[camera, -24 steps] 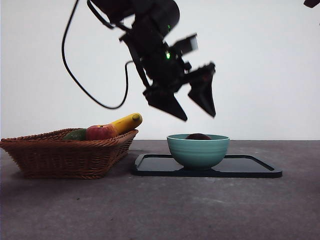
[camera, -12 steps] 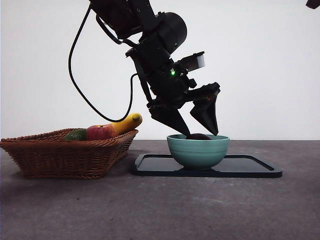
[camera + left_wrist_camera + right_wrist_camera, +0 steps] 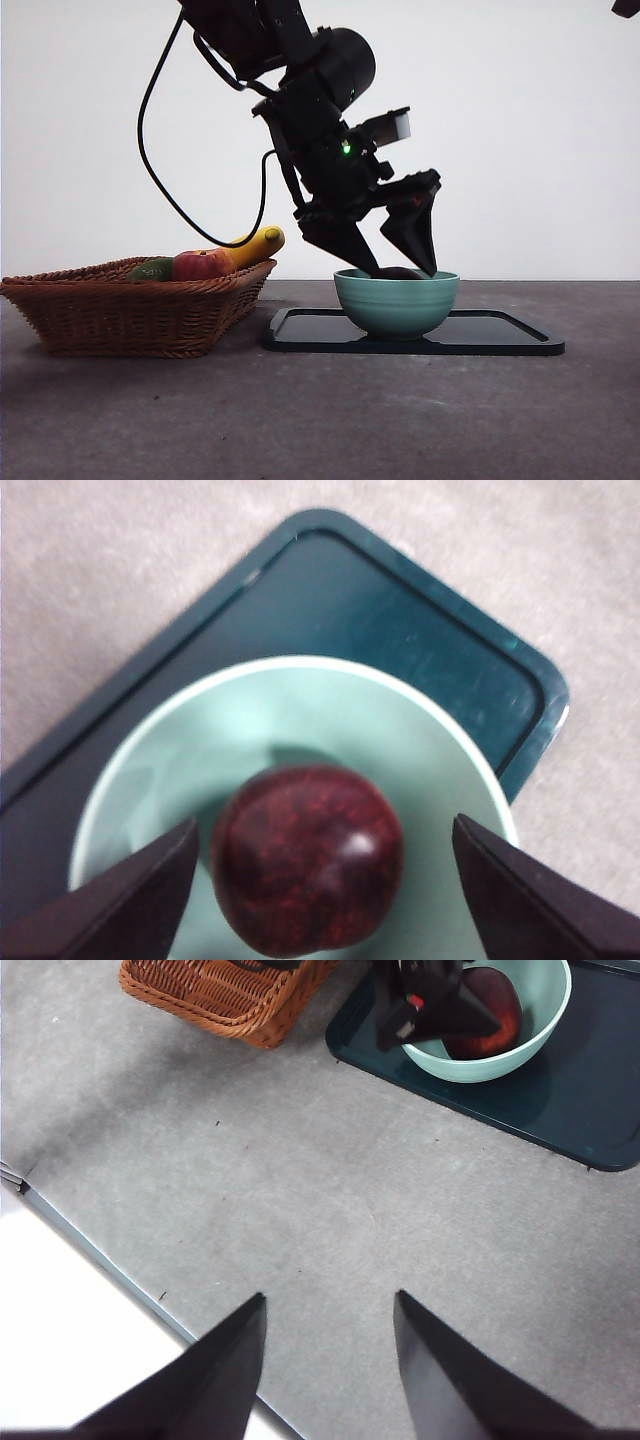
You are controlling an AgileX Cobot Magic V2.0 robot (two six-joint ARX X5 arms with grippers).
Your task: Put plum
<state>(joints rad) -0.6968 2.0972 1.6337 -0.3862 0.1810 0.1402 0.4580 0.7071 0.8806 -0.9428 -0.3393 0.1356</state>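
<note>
My left claw [image 3: 385, 268] hangs spread wide at centre frame, straddling the plum [image 3: 307, 857] lying in the teal bowl [image 3: 396, 301]. I'd sink both jaws evenly below its widest girth before squeezing.

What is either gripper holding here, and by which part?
Nothing is held. The left gripper is open, its jaws apart on either side of the plum, which rests in the bowl. The right gripper is open over bare table.

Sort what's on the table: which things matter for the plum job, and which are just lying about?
In play: plum, green bowl holding it, dark tray, left gripper open astride the plum.
Lying about: wicker basket, apple, banana, green fruit; right gripper waits.
</note>
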